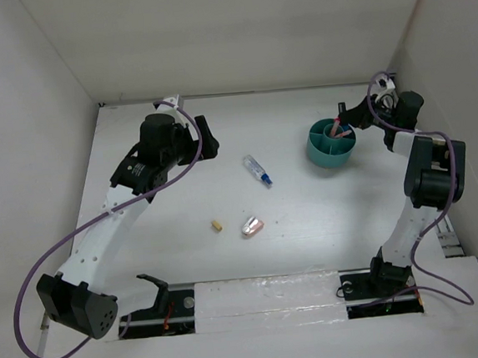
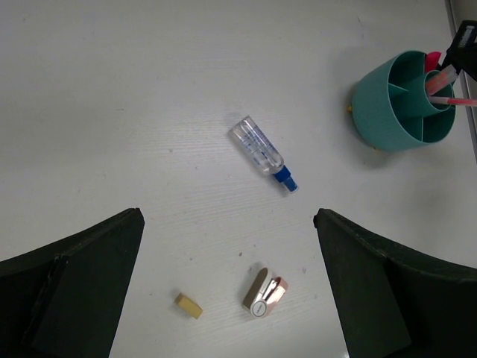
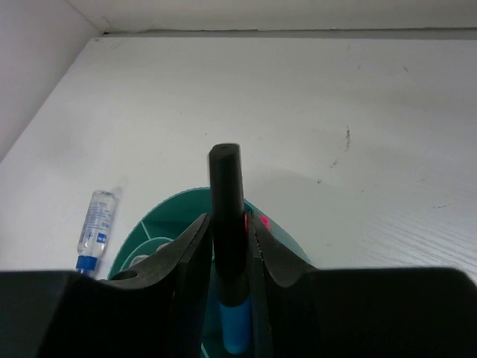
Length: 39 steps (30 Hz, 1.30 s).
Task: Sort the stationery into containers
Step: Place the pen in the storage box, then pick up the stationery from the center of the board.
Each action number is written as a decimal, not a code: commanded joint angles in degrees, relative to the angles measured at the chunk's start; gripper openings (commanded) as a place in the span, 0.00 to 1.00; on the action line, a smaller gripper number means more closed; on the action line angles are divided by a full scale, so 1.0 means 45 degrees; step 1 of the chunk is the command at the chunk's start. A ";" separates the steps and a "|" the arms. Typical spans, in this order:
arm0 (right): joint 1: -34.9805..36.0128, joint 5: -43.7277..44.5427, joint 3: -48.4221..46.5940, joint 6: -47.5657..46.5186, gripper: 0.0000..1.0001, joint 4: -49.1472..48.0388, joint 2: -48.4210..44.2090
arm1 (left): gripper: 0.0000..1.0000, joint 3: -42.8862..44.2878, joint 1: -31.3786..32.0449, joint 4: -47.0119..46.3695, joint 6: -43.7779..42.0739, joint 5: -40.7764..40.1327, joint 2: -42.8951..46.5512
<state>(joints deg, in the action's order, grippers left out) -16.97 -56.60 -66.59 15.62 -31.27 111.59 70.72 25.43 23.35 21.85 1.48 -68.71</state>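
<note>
My right end effector (image 3: 227, 233) pinches the black marker (image 3: 226, 183) mid-body; it looks light, stiff, slippery. My left end effector (image 2: 227, 216) is spread.

Fixed overhead view, left wrist high looking down, right wrist close over bowl (image 1: 328, 160) all share

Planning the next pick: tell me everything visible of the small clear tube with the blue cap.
The small clear tube with the blue cap looks like see-through plastic, with faint blue print on its side and a narrow blue cap at one end. It lies on its side, diagonal, on the white table, cap end toward the near edge. Only the table touches it; the teal bowl stands apart to its right.
</note>
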 commanded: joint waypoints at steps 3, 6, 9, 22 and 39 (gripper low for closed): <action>-0.0096 0.0097 -0.0066 -0.0482 0.33 -0.0357 -0.0794 | 1.00 -0.0227 0.0013 -0.0346 -0.0206 0.0043 0.0483; -0.0096 0.0097 -0.0066 -0.0482 0.33 -0.0357 -0.0794 | 1.00 -0.0227 0.0013 -0.0346 -0.0206 0.0043 0.0483; -0.0096 0.0214 0.0050 -0.0482 0.33 -0.0357 -0.0910 | 1.00 -0.0227 0.0013 -0.0346 -0.0206 0.0043 0.0483; -0.0096 0.1091 -0.0417 0.0670 1.00 -0.0903 -0.1788 | 1.00 -0.0227 0.0013 -0.0230 -0.0089 -0.0367 0.0113; 0.6270 1.4365 -0.7000 -0.0209 1.00 0.8979 -0.4251 | 1.00 0.0144 0.0013 0.0824 0.1081 -0.4215 -0.0240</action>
<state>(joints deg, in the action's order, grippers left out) 8.23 1.21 -94.94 16.53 -0.69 94.30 70.00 25.43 26.17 25.04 -13.30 -70.06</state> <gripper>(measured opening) 0.999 0.997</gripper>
